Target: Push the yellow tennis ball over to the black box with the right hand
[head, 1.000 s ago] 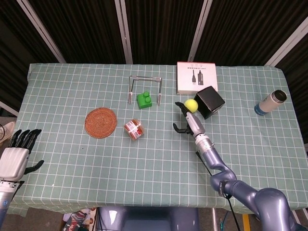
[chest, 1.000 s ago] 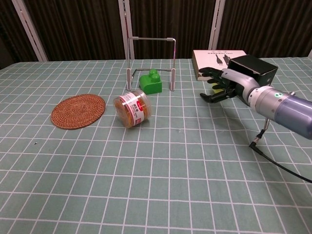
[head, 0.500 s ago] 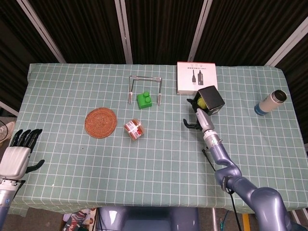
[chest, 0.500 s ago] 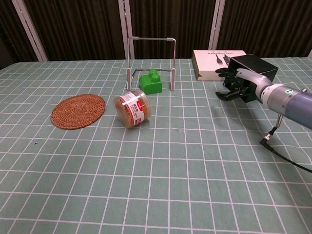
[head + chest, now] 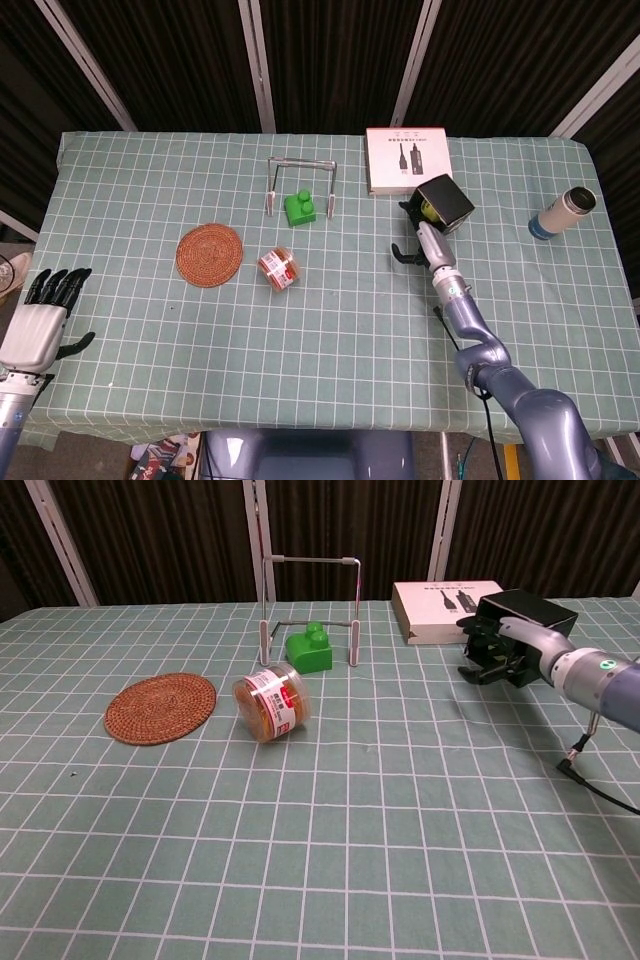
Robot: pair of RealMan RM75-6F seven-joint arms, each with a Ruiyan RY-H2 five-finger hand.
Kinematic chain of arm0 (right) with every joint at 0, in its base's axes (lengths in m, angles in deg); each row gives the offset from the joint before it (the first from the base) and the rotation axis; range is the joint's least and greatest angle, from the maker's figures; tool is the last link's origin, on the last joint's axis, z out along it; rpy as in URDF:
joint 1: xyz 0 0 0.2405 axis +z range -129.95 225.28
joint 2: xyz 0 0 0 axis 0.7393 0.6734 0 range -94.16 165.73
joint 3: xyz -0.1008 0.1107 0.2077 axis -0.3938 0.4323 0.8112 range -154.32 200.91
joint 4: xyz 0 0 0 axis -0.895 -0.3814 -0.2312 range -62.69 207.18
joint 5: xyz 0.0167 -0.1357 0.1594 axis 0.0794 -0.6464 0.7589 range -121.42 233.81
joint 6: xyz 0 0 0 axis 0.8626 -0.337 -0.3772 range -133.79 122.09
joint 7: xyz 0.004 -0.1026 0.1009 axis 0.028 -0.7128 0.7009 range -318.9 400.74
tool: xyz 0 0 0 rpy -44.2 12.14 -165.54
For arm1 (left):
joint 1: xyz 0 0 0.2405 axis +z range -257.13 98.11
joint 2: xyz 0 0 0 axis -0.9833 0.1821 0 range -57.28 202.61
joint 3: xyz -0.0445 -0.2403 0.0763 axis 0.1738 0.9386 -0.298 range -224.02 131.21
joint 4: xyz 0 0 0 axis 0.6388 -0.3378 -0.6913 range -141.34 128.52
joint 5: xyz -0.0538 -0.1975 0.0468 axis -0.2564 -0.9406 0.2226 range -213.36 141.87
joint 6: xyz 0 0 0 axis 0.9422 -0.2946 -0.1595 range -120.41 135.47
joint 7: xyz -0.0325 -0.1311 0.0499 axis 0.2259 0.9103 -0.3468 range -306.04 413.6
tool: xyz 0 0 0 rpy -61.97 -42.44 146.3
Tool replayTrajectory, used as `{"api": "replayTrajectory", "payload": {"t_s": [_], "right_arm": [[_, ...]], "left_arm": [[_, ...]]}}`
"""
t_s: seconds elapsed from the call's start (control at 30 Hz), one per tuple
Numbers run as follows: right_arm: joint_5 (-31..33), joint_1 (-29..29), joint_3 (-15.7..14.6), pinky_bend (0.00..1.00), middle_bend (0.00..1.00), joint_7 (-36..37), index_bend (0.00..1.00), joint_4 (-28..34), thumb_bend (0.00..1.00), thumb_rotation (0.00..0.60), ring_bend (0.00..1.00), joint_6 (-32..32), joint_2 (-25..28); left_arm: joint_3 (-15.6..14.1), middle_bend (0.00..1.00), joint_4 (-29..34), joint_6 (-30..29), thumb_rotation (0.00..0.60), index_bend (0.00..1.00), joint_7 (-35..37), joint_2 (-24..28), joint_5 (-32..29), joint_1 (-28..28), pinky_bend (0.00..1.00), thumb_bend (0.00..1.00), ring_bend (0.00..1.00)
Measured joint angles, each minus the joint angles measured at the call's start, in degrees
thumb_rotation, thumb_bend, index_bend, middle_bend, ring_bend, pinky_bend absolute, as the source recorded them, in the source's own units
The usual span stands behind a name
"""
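- The table (image 5: pixel 150 330) carries many things; the task's own ones are at its far right part.
- The black box (image 5: pixel 447 203) stands tilted, just beside the white carton (image 5: pixel 405 160).
- The right hand (image 5: pixel 424 238) holds nothing; its fingers are stretched forward against the box side.
- The left hand (image 5: pixel 38 325) is held open above the table edge, fingers apart.
- The yellow tennis ball (image 5: pixel 425 210) is pressed between the right hand and the box; only a small part shows.
- Risk: more pushing may slide the box into the carton, or the ball may slip out sideways.
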State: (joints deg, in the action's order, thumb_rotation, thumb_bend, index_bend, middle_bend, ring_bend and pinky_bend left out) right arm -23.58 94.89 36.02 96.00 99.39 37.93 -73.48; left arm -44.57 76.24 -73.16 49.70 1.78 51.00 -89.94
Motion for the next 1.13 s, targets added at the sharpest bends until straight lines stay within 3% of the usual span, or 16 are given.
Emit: {"api": "replayTrajectory", "payload": {"t_s": [0.23,0.43,0.67,0.77,0.97,1.13], "right_arm": [[-1.8,-3.6,-2.2,0.00,0.00,-4.3,0.00,9.6,0.40,0.600,0.00,5.8,3.4],[-3.0,-8.8,-4.6,0.00,0.00,-13.9,0.00,27.4,0.39,0.600,0.00,12.8,10.1],[-4.6,-18.5,-9.7,0.00,0.00,-36.7,0.00,55.0,0.39,0.600,0.00,24.3,23.6],[-5.6,-24.1,-12.6,0.00,0.00,-47.1,0.00,62.1,0.39,0.600,0.00,31.3,29.8],[-6.6,-35.0,-16.3,0.00,0.00,-65.1,0.00,65.0,0.39,0.600,0.00,44.8,35.7],[-7.6,-40.8,-17.5,0.00,0.00,-68.4,0.00,65.0,0.36,0.600,0.00,51.1,38.7]], "left_arm": [[-1.4,0.10,1.4,-2.8,0.600,0.02,1.4,1.4,3.4,0.9,0.05,0.17,0.06],[-3.3,0.10,2.9,-4.8,0.600,0.03,3.0,3.1,6.8,1.8,0.05,0.17,0.06],[-4.3,0.08,5.6,-3.1,0.600,0.01,2.2,5.1,5.7,2.3,0.05,0.17,0.06],[-4.3,0.08,6.6,-3.1,0.600,0.00,1.3,5.6,5.2,2.6,0.05,0.17,0.06],[-4.4,0.07,7.9,-4.3,0.600,0.00,0.8,6.1,5.5,3.4,0.05,0.17,0.06],[-4.0,0.07,8.4,-4.7,0.600,0.00,0.6,6.1,6.0,3.3,0.05,0.16,0.06]]}}
